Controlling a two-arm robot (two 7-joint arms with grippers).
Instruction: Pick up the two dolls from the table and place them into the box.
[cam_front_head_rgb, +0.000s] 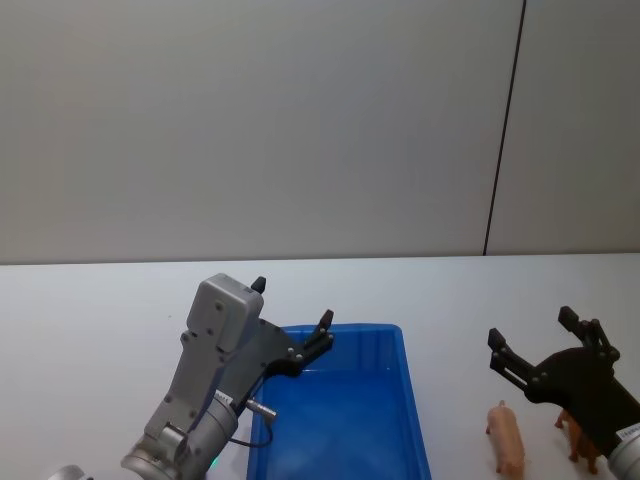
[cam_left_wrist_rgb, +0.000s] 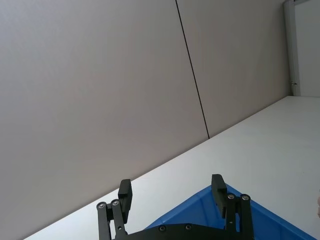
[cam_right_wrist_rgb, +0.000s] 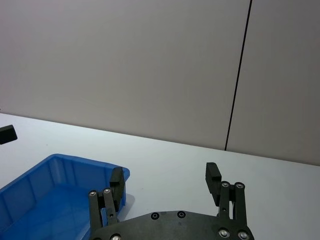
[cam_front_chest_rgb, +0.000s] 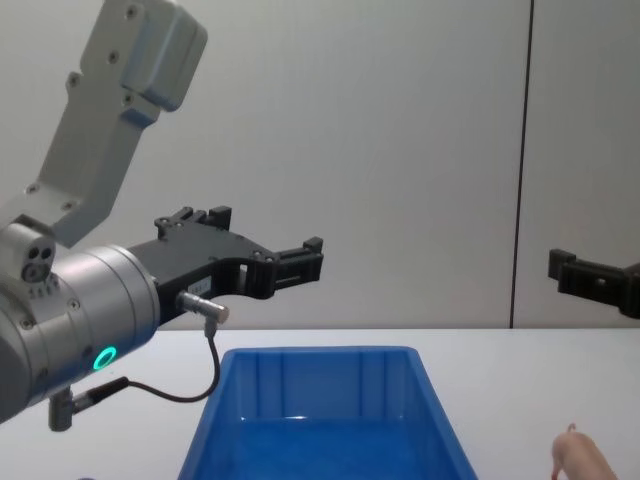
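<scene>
— Where are the dolls?
— Both are on the table, near its front edge and toward the right end. The pink doll lies lengthwise, one end pointing at the far edge. The brown doll is just beside it on the right, partly hidden behind the right arm. In the chest view the pink doll pokes in at the lower right.

— And the box?
— The box sits at the table's front edge, about midway along it. The pink doll is near its right wall but apart from it, between the box and the brown doll.

— What about the claws?
— The right gripper hangs in the air over the two dolls, fingers spread wide and touching neither. Its wrist view shows the same wide gap, with the box off to one side. The left gripper is held above the box's far left corner, well clear of the rim, its fingers also wide apart. That shows in its own wrist view too.

— Behind them?
— A plain grey wall beyond the table's far edge.
</scene>
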